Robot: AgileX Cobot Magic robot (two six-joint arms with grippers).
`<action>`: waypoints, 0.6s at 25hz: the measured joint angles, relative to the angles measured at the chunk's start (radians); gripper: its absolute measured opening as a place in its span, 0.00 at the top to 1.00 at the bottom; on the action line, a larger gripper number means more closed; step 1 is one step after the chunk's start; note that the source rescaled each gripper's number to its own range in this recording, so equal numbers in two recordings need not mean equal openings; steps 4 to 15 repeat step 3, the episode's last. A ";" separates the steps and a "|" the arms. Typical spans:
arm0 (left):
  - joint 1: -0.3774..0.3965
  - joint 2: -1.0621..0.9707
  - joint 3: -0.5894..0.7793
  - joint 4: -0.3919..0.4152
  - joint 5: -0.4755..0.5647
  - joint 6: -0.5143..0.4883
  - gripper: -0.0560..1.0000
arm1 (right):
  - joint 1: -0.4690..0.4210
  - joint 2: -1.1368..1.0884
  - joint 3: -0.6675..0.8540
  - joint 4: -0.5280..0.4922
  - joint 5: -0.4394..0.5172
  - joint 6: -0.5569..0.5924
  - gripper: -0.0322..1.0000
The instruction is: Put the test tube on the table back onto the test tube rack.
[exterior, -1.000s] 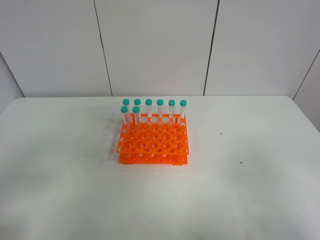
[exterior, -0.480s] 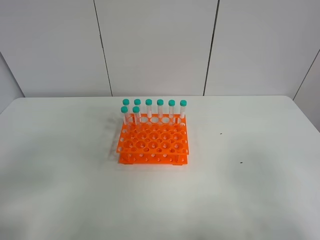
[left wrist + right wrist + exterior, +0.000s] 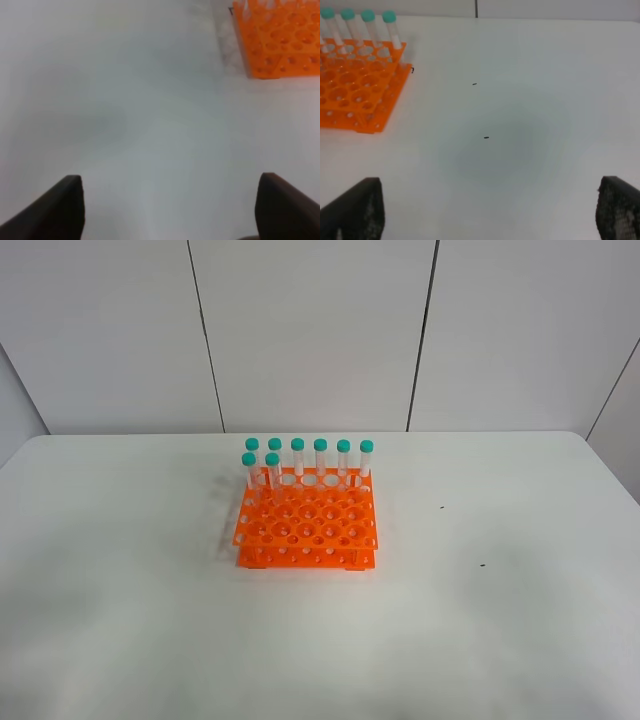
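Compared with the frame half a second before, nothing you would notice had shifted in the high view: the test tube rack (image 3: 306, 523) sat in the same spot near the middle of the table (image 3: 120, 540), and the eight capped tubes stood as they had, six along the far row and two more just in front at the left end. The one nearest you on that second row, the test tube (image 3: 273, 472), was upright in its hole, teal cap up; which of the eight came off the table you could not tell, since all looked alike and none lay on the tabletop.

Your left gripper (image 3: 170, 210) hung above bare white table with its dark fingers wide apart, holding and touching nothing; the rack's corner showed well apart from it. Your right gripper (image 3: 490, 215) was likewise spread wide and empty, with the rack off to one side and two small dark specks (image 3: 486, 137) on the surface between.

Neither arm showed in the high view. Open tabletop surrounded the rack on all sides, and the far edge ran close behind the tubes, below the panelled wall (image 3: 310, 330).
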 joint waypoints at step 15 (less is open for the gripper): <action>0.000 0.000 0.000 0.000 0.000 0.000 0.00 | 0.000 0.000 0.000 0.001 0.000 0.000 0.08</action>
